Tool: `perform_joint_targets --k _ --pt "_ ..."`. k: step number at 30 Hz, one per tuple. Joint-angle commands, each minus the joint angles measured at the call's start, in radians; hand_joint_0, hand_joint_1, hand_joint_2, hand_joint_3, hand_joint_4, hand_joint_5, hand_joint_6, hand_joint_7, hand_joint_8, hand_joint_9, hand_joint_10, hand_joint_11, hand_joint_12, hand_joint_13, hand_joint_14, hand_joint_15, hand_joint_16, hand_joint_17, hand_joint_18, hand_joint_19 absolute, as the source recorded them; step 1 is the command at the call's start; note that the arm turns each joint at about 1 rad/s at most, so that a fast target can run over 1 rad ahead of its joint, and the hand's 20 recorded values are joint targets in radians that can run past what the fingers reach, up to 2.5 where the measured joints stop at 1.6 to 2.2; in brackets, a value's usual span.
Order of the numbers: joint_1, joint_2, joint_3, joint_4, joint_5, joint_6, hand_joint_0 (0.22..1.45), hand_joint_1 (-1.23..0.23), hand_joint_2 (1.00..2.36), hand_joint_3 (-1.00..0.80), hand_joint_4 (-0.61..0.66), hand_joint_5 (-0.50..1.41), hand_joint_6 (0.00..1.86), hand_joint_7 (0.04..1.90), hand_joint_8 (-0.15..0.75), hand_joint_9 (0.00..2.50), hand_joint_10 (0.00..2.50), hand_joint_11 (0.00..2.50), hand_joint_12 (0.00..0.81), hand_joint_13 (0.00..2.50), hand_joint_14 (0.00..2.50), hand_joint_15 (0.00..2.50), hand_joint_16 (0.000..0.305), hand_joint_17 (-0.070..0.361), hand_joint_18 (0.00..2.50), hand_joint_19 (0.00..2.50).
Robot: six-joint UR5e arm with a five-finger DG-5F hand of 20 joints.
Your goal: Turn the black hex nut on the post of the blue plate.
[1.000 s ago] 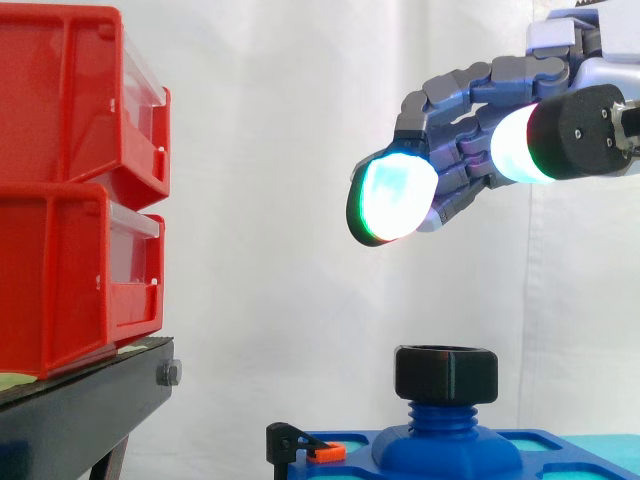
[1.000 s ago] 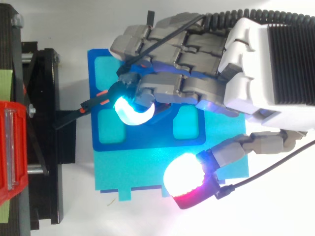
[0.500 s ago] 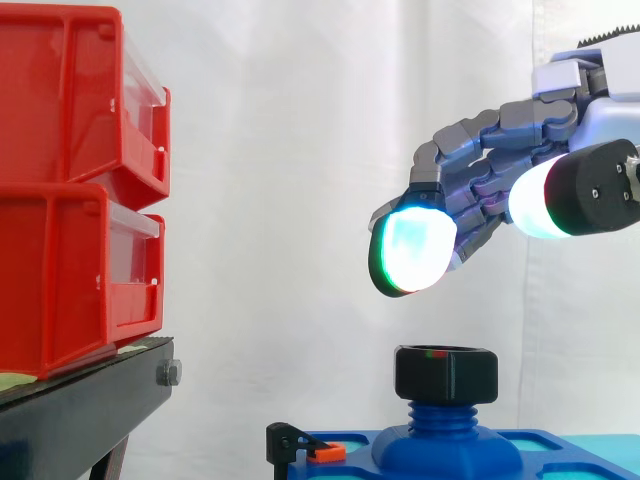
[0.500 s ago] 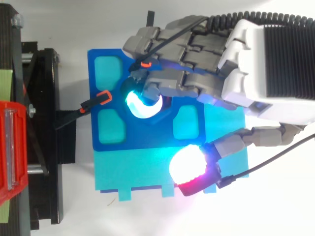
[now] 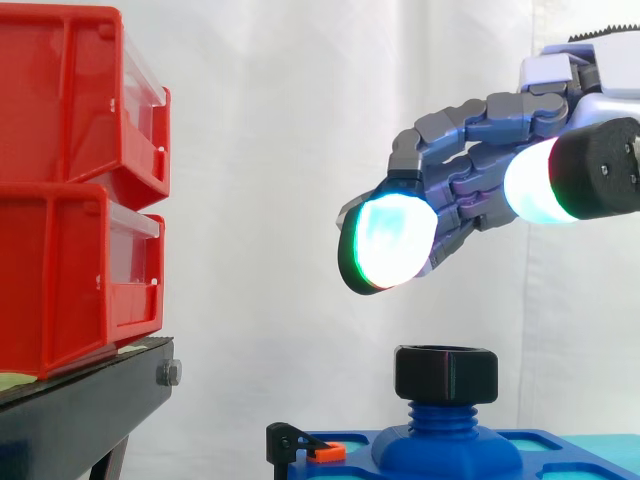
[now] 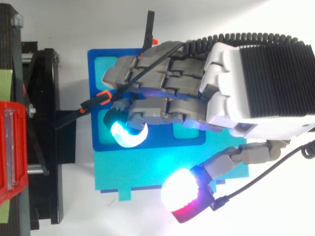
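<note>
Robot hand (image 5: pixel 470 185), fingers half-curled, thumb wide and empty, has drifted toward the red bins (image 5: pixel 60 190); the black hex nut (image 5: pixel 446 372) below stands unturned.

On my feed the hand (image 6: pixel 256 88) wears a white shell with a black ribbed panel on its back. Its fingers (image 5: pixel 470 112) are chains of blocky grey segments. The fingertips (image 5: pixel 385 245) are thick rounded pads: one glows cyan-white with a green rim, another white edged in red.
</note>
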Motion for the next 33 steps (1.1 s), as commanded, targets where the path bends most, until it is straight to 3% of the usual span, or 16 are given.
perform_joint_targets --k 1,8,19,25,33 --pt "0.0 -0.002 0.002 0.011 0.001 -0.001 0.44 -0.54 1.0 -0.5 0.22 -0.21 0.5 0.95 0.269 0.28 0.0 0.08 0.365 0.35 0.01 0.16 0.061 0.137 0.31 0.54" --pt "-0.004 -0.025 0.005 0.054 0.003 -0.004 0.44 -0.54 1.0 -0.5 0.22 -0.21 0.5 0.95 0.268 0.28 0.0 0.08 0.364 0.35 0.01 0.16 0.061 0.136 0.31 0.55" --pt "-0.014 -0.026 0.011 0.058 0.009 -0.022 0.45 -0.53 1.0 -0.5 0.22 -0.21 0.5 0.96 0.267 0.28 0.0 0.09 0.363 0.35 0.01 0.16 0.06 0.136 0.32 0.55" --pt "-0.019 -0.072 0.023 0.08 0.001 -0.016 0.45 -0.53 1.0 -0.5 0.22 -0.21 0.5 0.95 0.266 0.28 0.0 0.09 0.362 0.35 0.01 0.16 0.06 0.136 0.32 0.55" --pt "-0.02 -0.08 0.026 0.089 0.001 -0.022 0.45 -0.53 1.0 -0.5 0.22 -0.21 0.5 0.95 0.269 0.28 0.0 0.09 0.362 0.35 0.01 0.16 0.06 0.136 0.31 0.55"
